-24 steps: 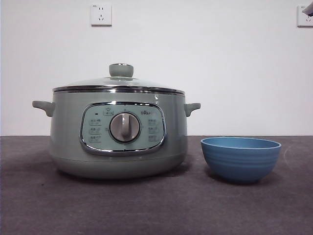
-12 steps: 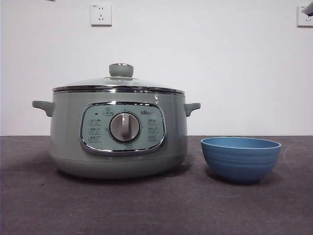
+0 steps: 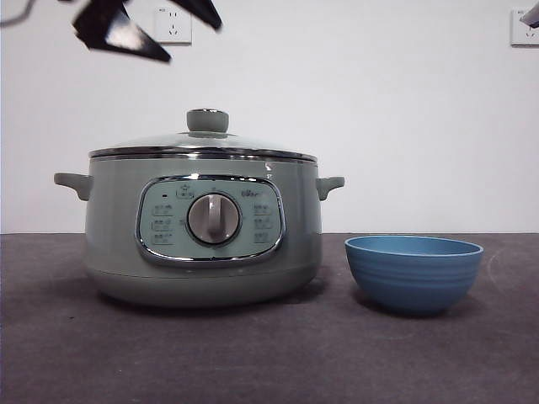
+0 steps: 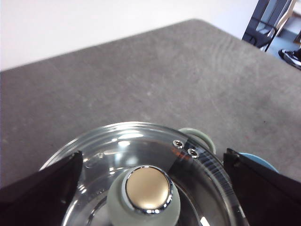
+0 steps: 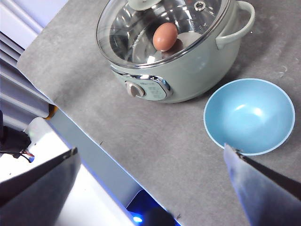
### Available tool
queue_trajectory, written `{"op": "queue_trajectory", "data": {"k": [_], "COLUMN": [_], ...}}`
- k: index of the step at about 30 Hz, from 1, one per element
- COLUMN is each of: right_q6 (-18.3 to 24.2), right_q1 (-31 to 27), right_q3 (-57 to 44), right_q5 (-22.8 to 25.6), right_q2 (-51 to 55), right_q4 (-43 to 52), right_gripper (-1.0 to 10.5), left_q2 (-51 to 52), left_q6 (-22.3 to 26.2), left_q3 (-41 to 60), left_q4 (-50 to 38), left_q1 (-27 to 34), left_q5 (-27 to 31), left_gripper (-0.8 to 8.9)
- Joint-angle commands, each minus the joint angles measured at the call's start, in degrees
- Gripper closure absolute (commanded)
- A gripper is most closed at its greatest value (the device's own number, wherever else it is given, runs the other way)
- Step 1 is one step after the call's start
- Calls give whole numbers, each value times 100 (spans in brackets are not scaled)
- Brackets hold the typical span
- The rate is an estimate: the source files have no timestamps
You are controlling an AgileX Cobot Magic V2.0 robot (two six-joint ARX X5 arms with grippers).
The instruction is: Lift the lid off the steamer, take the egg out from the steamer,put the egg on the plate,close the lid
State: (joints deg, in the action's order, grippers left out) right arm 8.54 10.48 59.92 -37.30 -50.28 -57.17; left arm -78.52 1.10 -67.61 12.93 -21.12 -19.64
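Left claw [image 3: 147,29] newly above lid [image 3: 202,141], wide | grey table [image 3: 269,353] | white wall [image 3: 379,109]

Plain white wall [image 3: 404,118] behind table. Two white power sockets high on wall: one upper left [image 3: 173,25], one at right edge [image 3: 524,27]. Dark grey matte tabletop [image 3: 253,353], faintly scuffed, corner rounded. Past table's far corner, dark chair frame [image 4: 269,23]. Beyond table's edge, pale slatted surface [image 5: 21,94] and blue glow [image 5: 136,219] low down.
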Motion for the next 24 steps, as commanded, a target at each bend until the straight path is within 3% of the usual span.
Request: {"op": "queue_trajectory", "data": {"k": [1, 24], "right_q6": [-20, -15], "right_q1": [9, 9], "right_q3": [13, 13], "right_q5": [15, 22], "right_q2": [2, 2], "right_q4": [31, 33], "right_gripper": [406, 407], "left_q2": [-284, -1134], "left_q6": [70, 66], "left_q3": [-17, -17], "left_q4": [-192, -120], "left_q1": [-79, -297], "left_q5": [31, 599], "left_gripper": [310, 315]}}
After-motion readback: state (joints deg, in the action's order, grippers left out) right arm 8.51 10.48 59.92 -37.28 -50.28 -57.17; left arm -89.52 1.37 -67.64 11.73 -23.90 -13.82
